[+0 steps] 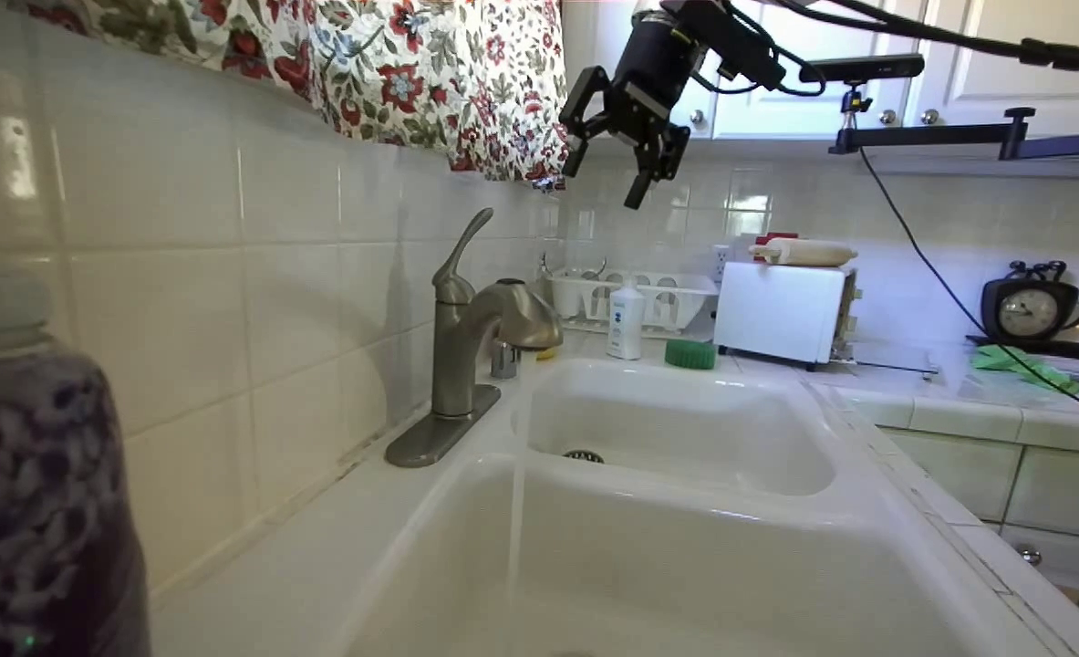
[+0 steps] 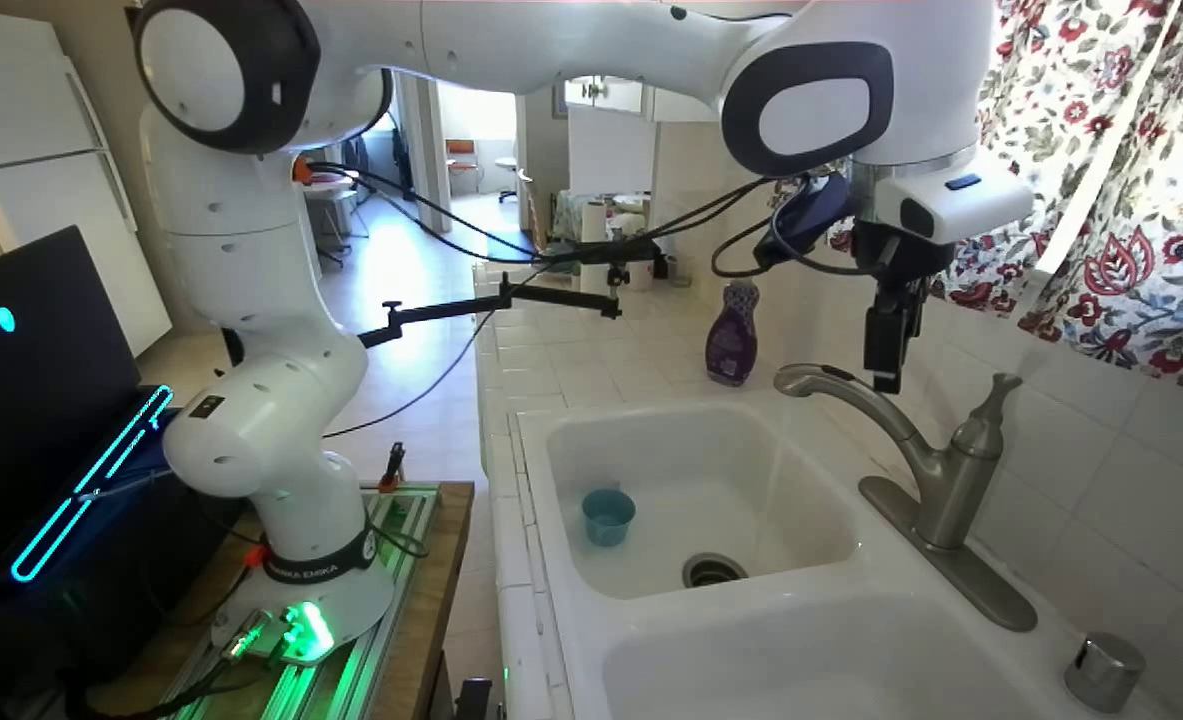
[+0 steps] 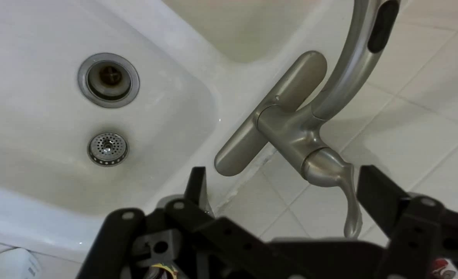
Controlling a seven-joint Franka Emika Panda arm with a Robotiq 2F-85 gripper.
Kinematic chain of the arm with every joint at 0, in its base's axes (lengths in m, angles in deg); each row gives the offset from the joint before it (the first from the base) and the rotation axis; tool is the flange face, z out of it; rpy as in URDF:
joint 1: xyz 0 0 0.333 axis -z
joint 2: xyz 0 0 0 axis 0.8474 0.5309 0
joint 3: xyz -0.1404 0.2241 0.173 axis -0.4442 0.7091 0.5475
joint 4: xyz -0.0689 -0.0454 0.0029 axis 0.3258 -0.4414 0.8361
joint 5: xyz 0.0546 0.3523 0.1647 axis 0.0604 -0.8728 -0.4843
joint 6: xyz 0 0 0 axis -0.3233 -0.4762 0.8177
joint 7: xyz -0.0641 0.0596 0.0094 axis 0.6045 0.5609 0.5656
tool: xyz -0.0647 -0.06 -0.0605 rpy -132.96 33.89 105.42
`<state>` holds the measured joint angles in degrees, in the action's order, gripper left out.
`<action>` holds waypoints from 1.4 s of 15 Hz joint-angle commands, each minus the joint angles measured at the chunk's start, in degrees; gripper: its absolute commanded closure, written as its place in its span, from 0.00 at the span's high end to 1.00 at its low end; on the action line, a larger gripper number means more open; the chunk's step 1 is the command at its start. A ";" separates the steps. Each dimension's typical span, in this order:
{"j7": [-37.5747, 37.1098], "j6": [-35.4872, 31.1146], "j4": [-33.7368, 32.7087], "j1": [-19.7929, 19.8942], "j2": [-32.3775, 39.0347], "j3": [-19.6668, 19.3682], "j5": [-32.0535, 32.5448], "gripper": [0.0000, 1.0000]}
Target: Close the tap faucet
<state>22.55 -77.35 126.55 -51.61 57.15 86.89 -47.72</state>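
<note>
While water stream (image 1: 515, 502) ran below my empty gripper (image 1: 605, 181), shutoff was not done: single-lever sink faucet (image 1: 452, 365) stood beneath parted jaws, untouched, lever handle (image 1: 462, 243) angled up. I judged descent, contact, downward push remained.

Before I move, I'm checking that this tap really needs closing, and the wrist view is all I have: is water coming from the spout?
Observer: Yes; in an exterior view, a thin stream of water falls from the spout.
Operator: From here I seem to be straddling my target. Am I?
Observer: No; in both exterior views the claw hangs clear of the lever handle.
Operator: Anything else outside my picture?
Observer: In an exterior view, a teal cup sits in the basin your view shows only a corner of.
</note>
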 commanded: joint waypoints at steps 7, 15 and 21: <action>3.60 -7.96 -4.23 -1.12 5.67 -1.58 -2.60 1.00; 4.38 -14.13 -9.83 -2.43 12.85 -1.00 -4.71 0.92; 4.24 -14.72 -13.21 -2.42 16.05 -0.83 -6.39 0.63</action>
<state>25.61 -91.79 116.60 -53.79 70.67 86.17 -51.50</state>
